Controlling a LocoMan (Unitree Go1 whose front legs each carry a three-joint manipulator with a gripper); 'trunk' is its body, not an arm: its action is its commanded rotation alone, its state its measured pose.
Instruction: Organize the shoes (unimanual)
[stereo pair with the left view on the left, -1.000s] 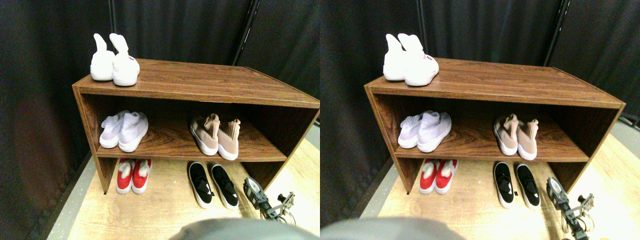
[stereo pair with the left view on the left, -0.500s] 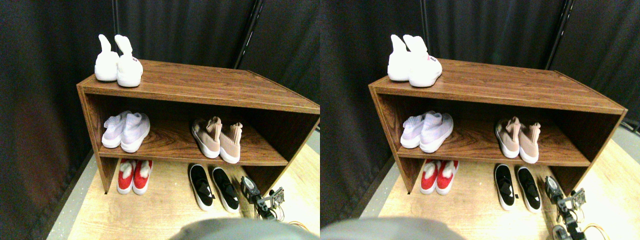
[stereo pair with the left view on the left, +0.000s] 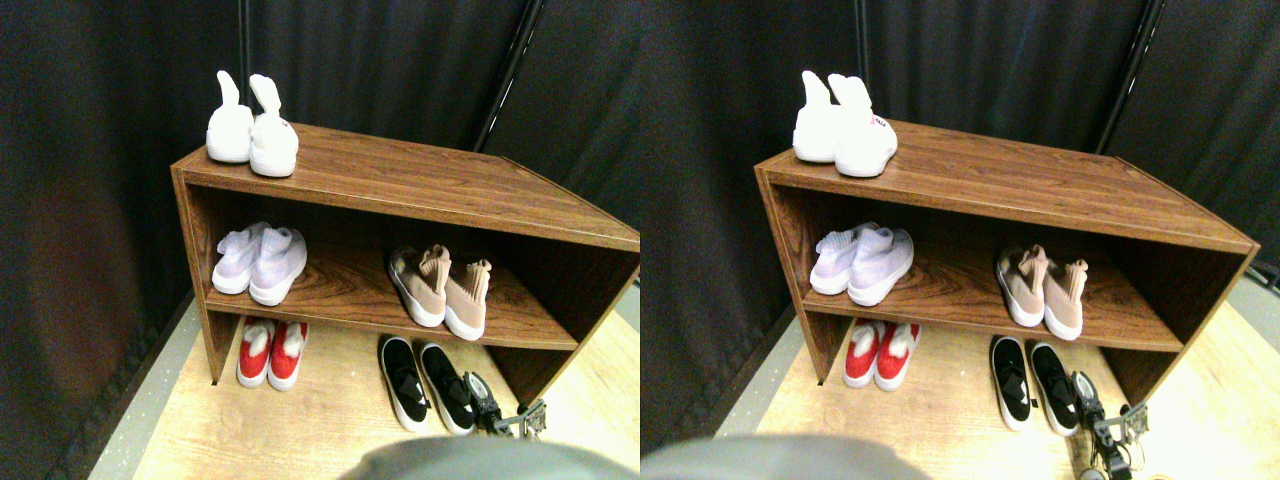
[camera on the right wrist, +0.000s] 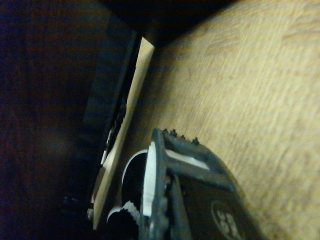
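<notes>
My right gripper (stereo pair with the left view on the left: 487, 404) sits low beside the black slip-on shoes with white soles (stereo pair with the left view on the left: 424, 382), which lie on the floor under the brown wooden shoe rack (stereo pair with the left view on the left: 400, 180); whether its jaws are apart, I cannot tell.

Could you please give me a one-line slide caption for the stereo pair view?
Right pincer beside the black slip-ons before a wooden shoe rack.

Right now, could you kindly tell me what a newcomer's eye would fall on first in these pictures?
Probably the bright white pair of sock-style sneakers standing at the left end of the top of the brown wooden shoe rack, stark against the dark curtain. Next, the red pair of sneakers on the pale wooden floor under the rack's left side. The right end effector sits low beside the black slip-on pair with white soles.
</notes>
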